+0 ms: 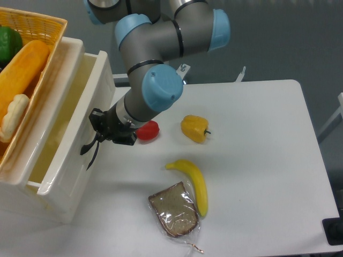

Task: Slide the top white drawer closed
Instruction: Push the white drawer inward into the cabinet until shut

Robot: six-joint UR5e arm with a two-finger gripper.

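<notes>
the drawer (72,142) sits at the left side of the table (257,160), the upper of two in a glossy cream-white cabinet, and it stands only partly open, with a narrow slice of its yellowish inside showing between its front panel and the cabinet top. its front panel runs diagonally from upper right to lower left, and the curved black handle (88,152) hangs on that panel about halfway down.

the gripper (99,133) is pressed up against the drawer front, right at the handle. its fingers are closed. the grey arm with light blue joint caps (158,88) reaches down to it from the top of the view.

on top of the cabinet rests a yellow woven basket (40,24) holding a long orange loaf (21,67), something green (8,43) and a pale piece (13,115).

on the white table, a red tomato-like thing (148,130) lies just beside the gripper, partly hidden by the arm. a yellow pepper (195,128) sits to its right. nearer the front edge lies a banana (193,183), touching a wrapped slice of brown bread (174,210).
</notes>
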